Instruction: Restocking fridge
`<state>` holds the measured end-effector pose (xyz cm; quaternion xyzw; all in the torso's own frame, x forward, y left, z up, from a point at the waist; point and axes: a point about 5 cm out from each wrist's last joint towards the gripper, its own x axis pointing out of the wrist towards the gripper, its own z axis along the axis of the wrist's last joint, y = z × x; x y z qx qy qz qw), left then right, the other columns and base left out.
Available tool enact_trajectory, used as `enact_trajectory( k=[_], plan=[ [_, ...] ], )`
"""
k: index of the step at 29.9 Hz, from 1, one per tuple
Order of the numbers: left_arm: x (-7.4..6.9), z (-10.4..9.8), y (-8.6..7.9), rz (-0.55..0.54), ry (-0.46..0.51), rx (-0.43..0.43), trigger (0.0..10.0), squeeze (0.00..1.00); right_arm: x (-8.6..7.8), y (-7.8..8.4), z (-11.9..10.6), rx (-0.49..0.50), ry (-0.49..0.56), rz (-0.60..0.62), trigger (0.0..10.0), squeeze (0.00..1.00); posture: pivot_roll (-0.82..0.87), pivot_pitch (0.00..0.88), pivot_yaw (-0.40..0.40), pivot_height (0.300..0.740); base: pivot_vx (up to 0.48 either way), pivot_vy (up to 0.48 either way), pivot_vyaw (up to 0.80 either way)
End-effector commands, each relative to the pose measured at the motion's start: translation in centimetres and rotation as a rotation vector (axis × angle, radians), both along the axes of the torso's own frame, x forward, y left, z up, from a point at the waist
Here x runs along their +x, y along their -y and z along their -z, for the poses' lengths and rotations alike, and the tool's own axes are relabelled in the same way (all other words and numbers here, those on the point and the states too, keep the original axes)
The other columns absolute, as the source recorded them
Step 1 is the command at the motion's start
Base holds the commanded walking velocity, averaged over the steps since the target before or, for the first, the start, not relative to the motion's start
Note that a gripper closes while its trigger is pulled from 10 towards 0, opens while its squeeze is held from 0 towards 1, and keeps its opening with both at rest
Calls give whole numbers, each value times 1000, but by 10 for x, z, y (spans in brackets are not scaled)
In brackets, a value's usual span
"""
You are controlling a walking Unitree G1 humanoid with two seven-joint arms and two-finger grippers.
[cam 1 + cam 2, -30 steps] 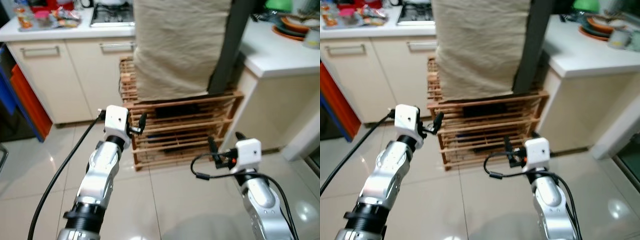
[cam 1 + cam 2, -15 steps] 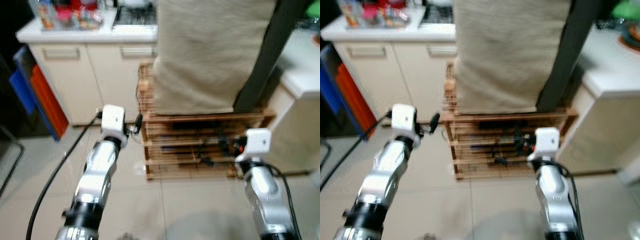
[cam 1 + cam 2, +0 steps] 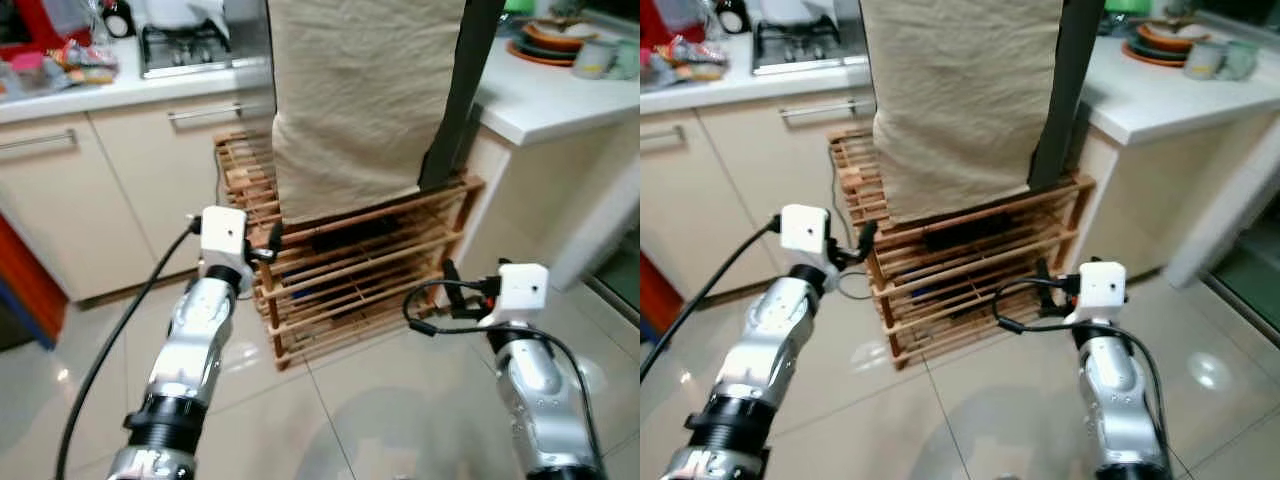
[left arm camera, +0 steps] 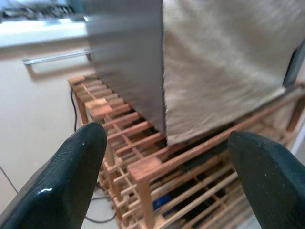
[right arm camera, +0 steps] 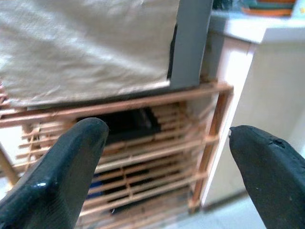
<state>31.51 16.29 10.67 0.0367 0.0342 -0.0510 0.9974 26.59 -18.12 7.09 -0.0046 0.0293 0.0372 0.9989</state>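
In front of the low wooden slatted rack (image 3: 350, 275) on the pale tiled floor (image 3: 330, 410), both silver arms reach forward. The left end effector (image 3: 270, 245) is just beside the rack's left front corner, and its two black fingers (image 4: 66, 181) are spread wide apart with nothing between them. The right end effector (image 3: 448, 290) is near the rack's right front side, with its fingers (image 5: 271, 176) also spread wide and holding nothing.

On top of the rack stands a tall thing covered by a beige cloth (image 3: 360, 100), with a dark grey upright edge (image 3: 455, 100) at the cloth's right side. Dark things lie on the rack's shelves, too shadowed to tell what they are.

Behind and left of the rack are cream cupboards (image 3: 100, 190) under a white bench (image 3: 120, 85) with a gas hob (image 3: 185, 48). Right of the rack, another white bench (image 3: 560, 95) carries stacked plates (image 3: 545, 38). No writing can be read.
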Motion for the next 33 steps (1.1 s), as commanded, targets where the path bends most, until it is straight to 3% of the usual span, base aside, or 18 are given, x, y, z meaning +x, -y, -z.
enact_trajectory(
  k=[1, 13, 20, 28, 33],
  plan=[
    [1, 0, 10, 27, -1, -9, 10000, 0, -2, 12, -1, -22, 0, 33, 10000, 0, -159, 0, 24, 740, 0, 480, -769],
    [1, -5, 6, 15, 31, -36, 10000, 0, 0, 12, -2, -26, 4, 34, 10000, 0, -156, 0, 22, 740, 0, 480, -769],
    [2, -12, 14, 39, 63, -21, 10000, 0, 3, 12, -3, -29, 8, 25, 10000, 0, -154, 0, 14, 740, 0, 475, -771],
    [4, -16, 15, 50, 82, -33, 10000, 0, 8, 9, -7, -24, 44, 23, 10000, 0, -152, 0, 15, 740, 315, 361, -769],
    [2, -25, 26, 96, 152, -87, 10000, 0, 10, 3, -18, -67, 109, 1, 10000, 0, -152, 0, 15, 740, 329, 349, -769]
  ],
)
